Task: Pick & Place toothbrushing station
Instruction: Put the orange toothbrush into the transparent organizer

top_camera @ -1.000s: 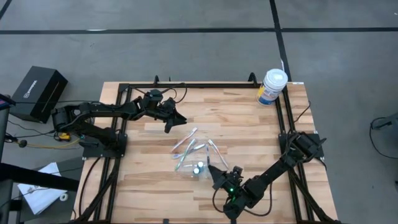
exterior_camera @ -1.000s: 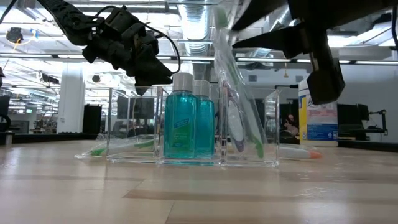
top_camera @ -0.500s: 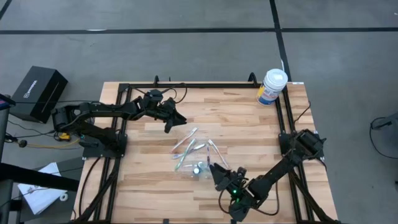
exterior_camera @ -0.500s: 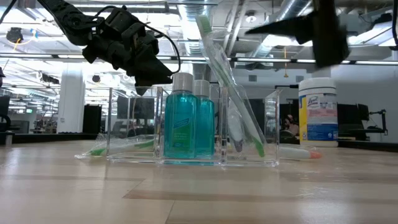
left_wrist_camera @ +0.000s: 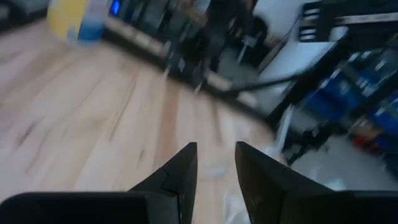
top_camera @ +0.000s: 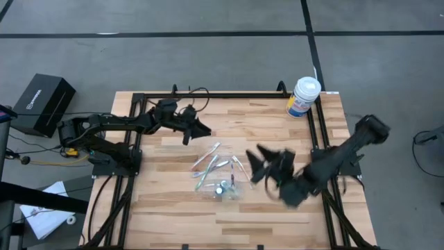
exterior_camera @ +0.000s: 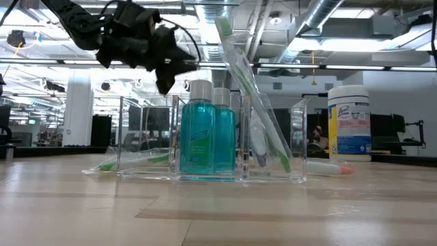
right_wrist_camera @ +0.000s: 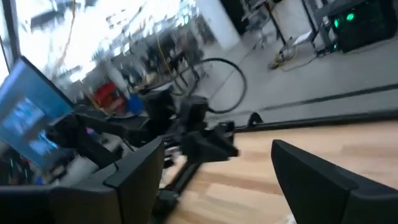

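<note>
1. The high camera hung above and looked straight down on the whole wooden table [top_camera: 173, 215], both arms and the grey floor around it.
2. The low camera sat at table height, close to the clear container [exterior_camera: 273, 147], facing level into the room behind.
3. The left wrist camera looked past its own two fingers [left_wrist_camera: 180, 174] across the table top.
4. The right wrist camera looked past its own fingers [right_wrist_camera: 134, 171] toward the other arm [right_wrist_camera: 186, 134].
5. High and low views shared the white tub [top_camera: 304, 96], the container and the left arm.
</note>
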### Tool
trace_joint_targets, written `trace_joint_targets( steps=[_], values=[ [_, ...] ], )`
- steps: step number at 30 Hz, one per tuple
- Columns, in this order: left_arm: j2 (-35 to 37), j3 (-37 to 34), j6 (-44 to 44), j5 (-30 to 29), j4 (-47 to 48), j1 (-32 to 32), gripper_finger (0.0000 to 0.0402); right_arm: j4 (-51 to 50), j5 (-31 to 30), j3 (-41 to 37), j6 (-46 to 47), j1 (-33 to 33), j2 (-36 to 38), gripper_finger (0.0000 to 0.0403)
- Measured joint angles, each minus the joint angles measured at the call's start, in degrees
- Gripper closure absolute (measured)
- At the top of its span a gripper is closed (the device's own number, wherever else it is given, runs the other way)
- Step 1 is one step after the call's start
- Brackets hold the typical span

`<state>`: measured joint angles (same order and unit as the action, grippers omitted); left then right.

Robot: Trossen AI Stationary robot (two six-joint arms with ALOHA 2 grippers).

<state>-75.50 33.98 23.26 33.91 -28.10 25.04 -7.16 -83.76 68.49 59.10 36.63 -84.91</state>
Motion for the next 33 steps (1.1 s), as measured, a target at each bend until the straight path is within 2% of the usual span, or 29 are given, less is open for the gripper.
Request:
trace_joint_targets(
  steps=[4, 8, 11, 14, 22, 27, 30, 33],
  values=[
    [0.00, 0.00, 6.39, -2.32, -10.77, 0.00, 0.0297, -14.64, 14.12, 0.02, 0.08, -7.42, 9.12, 0.0118],
    [0.02, 0.00, 12.13, -5.68, -19.05, 0.17, 0.0290, -25.55, 26.83, 0.00, -0.55, -16.40, 14.81, 0.0118],
    [0.39, 0.00, 14.09, -7.70, -20.95, 0.17, 0.0283, -29.86, 36.49, 0.00, -3.96, -23.07, 17.40, 0.0118],
    [0.65, 0.09, 15.08, -8.67, -21.26, 0.15, 0.0277, -32.98, 48.68, 0.00, -7.64, -29.99, 18.75, 0.0118],
    [0.90, 0.09, 15.34, -14.00, -21.29, 0.16, 0.0277, -35.59, 75.90, -0.95, -23.02, -45.63, 14.88, 0.0118],
    [0.88, 0.09, 14.56, -17.07, -20.80, 0.49, 0.0279, -30.16, 90.68, -5.10, -28.91, -51.86, 9.31, 0.0118],
    [0.87, 0.09, 14.49, -17.41, -20.78, 0.79, 0.0279, -24.98, 97.80, -7.37, -29.32, -53.18, 6.31, 0.0118],
    [0.87, 0.09, 14.49, -17.56, -20.72, 0.98, 0.0279, -22.69, 101.00, -8.12, -29.56, -53.30, 2.08, 0.0118]
  ],
)
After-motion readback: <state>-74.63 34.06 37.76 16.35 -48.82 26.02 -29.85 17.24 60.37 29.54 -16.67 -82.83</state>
